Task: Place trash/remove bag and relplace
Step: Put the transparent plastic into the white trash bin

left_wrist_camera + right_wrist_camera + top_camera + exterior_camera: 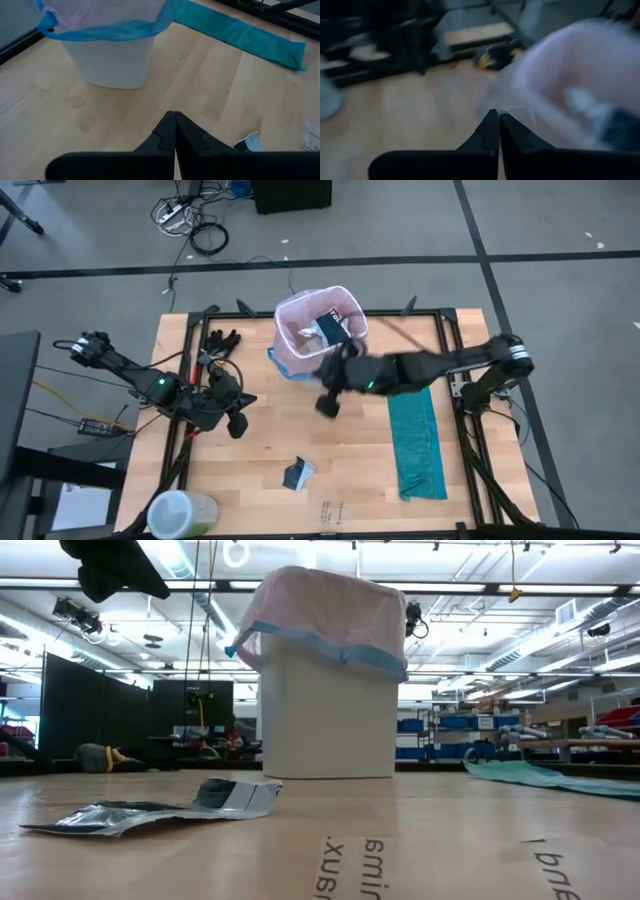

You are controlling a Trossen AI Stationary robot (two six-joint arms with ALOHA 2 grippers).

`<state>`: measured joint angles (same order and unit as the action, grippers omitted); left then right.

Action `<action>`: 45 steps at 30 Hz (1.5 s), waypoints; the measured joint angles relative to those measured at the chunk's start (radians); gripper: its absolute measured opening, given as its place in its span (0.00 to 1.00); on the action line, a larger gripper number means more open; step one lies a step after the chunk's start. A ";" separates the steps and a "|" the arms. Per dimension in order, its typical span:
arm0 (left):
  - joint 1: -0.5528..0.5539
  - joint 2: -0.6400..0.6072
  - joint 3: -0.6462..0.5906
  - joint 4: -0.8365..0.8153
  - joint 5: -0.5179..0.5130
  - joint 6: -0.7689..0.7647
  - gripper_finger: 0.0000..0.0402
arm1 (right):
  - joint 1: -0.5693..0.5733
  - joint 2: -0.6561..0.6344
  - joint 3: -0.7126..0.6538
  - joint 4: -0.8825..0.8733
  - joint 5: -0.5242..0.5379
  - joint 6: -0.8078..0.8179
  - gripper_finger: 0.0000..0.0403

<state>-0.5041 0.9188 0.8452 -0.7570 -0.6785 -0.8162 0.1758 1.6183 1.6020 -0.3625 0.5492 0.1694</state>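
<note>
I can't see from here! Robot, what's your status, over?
Both hands shut, empty: left, right beside bin. Bag holds trash. One wrapper left on table.

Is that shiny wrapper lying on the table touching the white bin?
Apart. In the high view the wrapper lies well away from the bin, with bare wood between them; the low view shows the same gap in front of the bin.

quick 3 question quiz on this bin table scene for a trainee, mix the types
1. True or false: the pink bag lines the white bin.
2. Which lies on the table right of the bin? A teal bag B green cup
3. Fill in: the right claw is ____, holding nothing.

Key: 1 true. 2 A. 3 shut.
</note>
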 joint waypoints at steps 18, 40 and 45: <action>0.000 0.000 0.000 0.006 -0.006 -0.005 0.02 | -0.315 -0.039 0.000 -0.057 -0.149 -0.179 0.29; 0.000 0.000 0.001 0.005 -0.006 -0.003 0.02 | 0.218 0.178 0.000 -0.213 -0.435 0.086 0.55; 0.000 0.000 0.001 0.005 -0.001 -0.002 0.02 | 0.264 0.309 0.000 -0.143 -0.552 0.217 0.58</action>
<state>-0.5040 0.9188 0.8459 -0.7521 -0.6798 -0.8180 0.4403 1.9269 1.6016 -0.5059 -0.0027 0.3864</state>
